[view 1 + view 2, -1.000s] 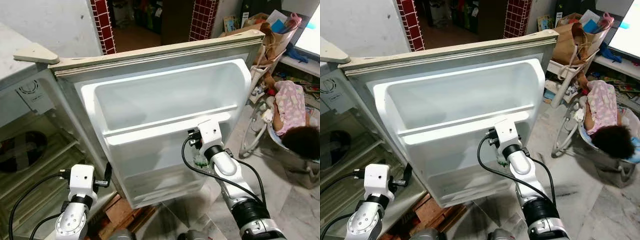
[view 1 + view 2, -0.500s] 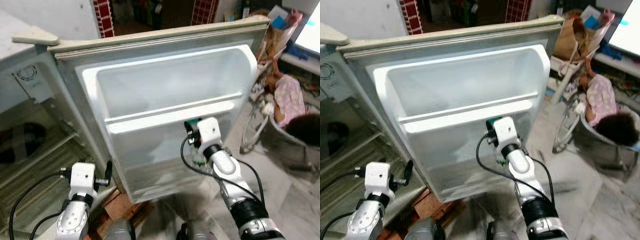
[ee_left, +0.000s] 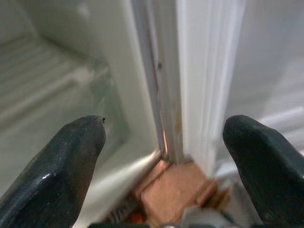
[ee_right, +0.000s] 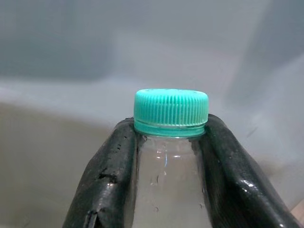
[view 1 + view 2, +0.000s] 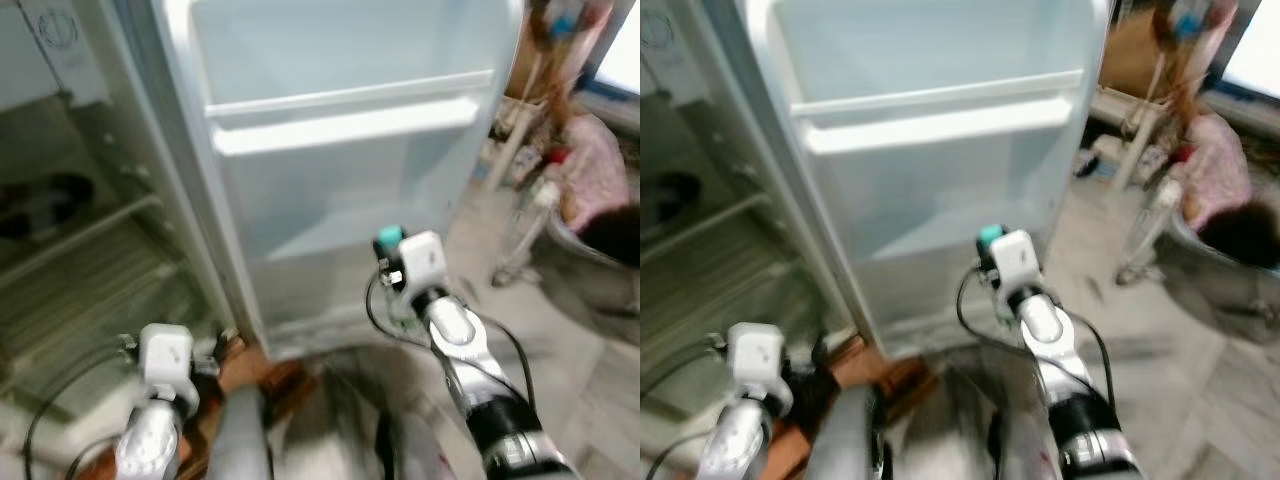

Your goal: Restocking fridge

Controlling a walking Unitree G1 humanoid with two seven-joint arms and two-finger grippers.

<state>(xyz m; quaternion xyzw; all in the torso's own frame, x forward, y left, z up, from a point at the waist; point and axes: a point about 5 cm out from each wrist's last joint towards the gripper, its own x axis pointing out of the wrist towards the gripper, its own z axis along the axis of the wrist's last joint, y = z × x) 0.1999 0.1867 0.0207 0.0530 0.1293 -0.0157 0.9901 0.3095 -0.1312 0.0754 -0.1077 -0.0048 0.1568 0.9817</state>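
**Two grippers in front of an open fridge, the right one pinching a water bottle**

One clear plastic bottle (image 4: 168, 185) with a teal screw cap (image 4: 171, 111) sat upright between the two black fingers (image 4: 111, 175) of the right gripper (image 4: 168, 180), which pressed against both sides of its neck just under the cap. Seen from the head camera, the right gripper's white housing (image 5: 422, 258) was raised in front of the lower part of the open fridge door (image 5: 330, 170), with the teal cap (image 5: 388, 237) showing beside the housing. Drops of moisture clung to the inside of the bottle.

The fridge door stood swung wide, its white inner lining facing the robot. A door shelf rail (image 5: 345, 125) ran across it, with a deeper bin area below. To the robot's left lay the fridge's interior (image 5: 70, 250), with pale shelves that were blurred.

The left gripper (image 3: 164, 156) hung low near the bottom of the fridge, its two black fingers (image 3: 57, 175) spread wide apart with nothing between them. Past them were the hinge edge of the door and a brown block (image 3: 173, 194) on the floor beneath the cabinet.

On the robot's right, a person in pink patterned clothing (image 5: 600, 165) was partly visible near a metal frame (image 5: 520, 240). Both head views were smeared by motion.
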